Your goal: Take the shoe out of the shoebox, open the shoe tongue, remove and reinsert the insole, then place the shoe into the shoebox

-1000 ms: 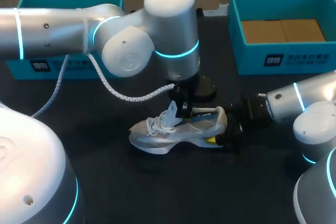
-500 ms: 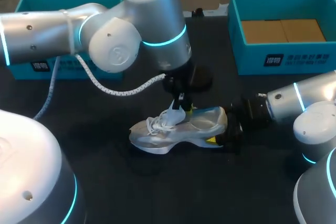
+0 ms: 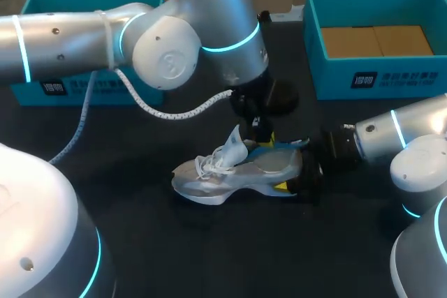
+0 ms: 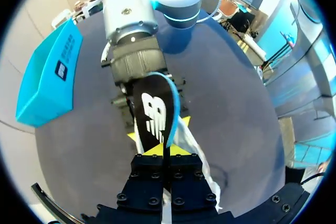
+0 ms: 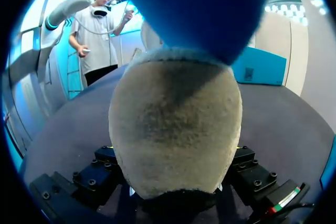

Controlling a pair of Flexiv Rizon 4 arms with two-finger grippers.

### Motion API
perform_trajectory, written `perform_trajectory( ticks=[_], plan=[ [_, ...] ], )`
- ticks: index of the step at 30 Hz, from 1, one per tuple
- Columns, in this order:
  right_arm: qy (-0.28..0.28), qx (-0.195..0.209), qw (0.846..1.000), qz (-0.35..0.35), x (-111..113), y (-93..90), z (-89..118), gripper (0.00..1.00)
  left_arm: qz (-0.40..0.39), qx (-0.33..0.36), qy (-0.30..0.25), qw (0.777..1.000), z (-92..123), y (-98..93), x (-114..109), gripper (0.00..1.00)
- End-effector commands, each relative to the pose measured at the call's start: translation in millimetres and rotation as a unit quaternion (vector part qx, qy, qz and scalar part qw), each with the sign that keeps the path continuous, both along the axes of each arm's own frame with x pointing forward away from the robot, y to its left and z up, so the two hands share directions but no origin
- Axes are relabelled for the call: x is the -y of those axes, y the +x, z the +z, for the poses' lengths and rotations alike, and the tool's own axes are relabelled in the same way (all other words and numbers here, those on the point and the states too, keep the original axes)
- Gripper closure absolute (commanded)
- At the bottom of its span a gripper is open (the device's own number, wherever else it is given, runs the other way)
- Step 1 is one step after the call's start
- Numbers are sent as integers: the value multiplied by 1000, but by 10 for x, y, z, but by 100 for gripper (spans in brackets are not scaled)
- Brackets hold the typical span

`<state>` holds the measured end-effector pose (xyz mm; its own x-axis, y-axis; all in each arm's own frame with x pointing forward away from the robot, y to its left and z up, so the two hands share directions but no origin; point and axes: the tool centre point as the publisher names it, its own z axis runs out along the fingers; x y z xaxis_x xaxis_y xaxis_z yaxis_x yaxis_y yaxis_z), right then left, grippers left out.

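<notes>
Although the head view shows me the shoe (image 3: 237, 172) on the counter (image 3: 209, 242), only the left wrist view shows my left fingers (image 4: 149, 174) pinching the insole (image 4: 155, 114); the heel largely hides my right fingers (image 3: 281, 187) clamping it.

From above and behind, my head camera takes in the black table (image 3: 209, 256); both wrist cameras press close on the shared grey-white mesh sneaker (image 3: 237, 172), the right one at its heel.

place: robotics lab | proof: silver left robot arm (image 3: 70, 40) and silver right robot arm (image 3: 391, 134), both with glowing cyan rings, over a dark matte bench (image 3: 209, 256) | far-left teal cardboard shoebox (image 3: 28, 94), far-right teal cardboard shoebox (image 3: 405, 68)
</notes>
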<state>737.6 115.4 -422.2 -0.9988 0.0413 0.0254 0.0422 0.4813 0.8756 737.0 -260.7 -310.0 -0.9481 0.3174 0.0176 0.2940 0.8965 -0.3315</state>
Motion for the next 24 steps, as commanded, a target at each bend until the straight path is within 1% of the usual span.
perform_trajectory(
  ticks=[1,2,4,6,10,11,14,20,24],
  plan=[
    [-2,0,1000,0,-13,4,-21,100,-1,28,-2,1000,36,-68,48,92],
    [-2,0,1000,0,-13,4,-21,100,-5,32,-8,999,42,-75,53,90],
    [-2,0,1000,0,-13,4,-21,100,-3,44,-18,999,55,-90,54,91],
    [-2,0,1000,0,-13,4,-21,100,-7,56,-26,998,85,-122,41,91],
    [-2,0,1000,0,-13,4,-21,100,-9,77,-37,996,162,-222,7,71],
    [-2,0,1000,0,-13,4,-21,100,-9,77,-37,996,164,-236,4,70],
    [-2,0,1000,0,-13,4,-21,100,-12,80,-37,996,158,-290,-25,61],
    [-2,0,1000,0,-13,4,-21,100,6,100,-43,994,149,-367,-109,56],
    [-2,0,1000,0,-13,4,-21,100,24,118,-44,992,144,-366,-141,51]
  ],
)
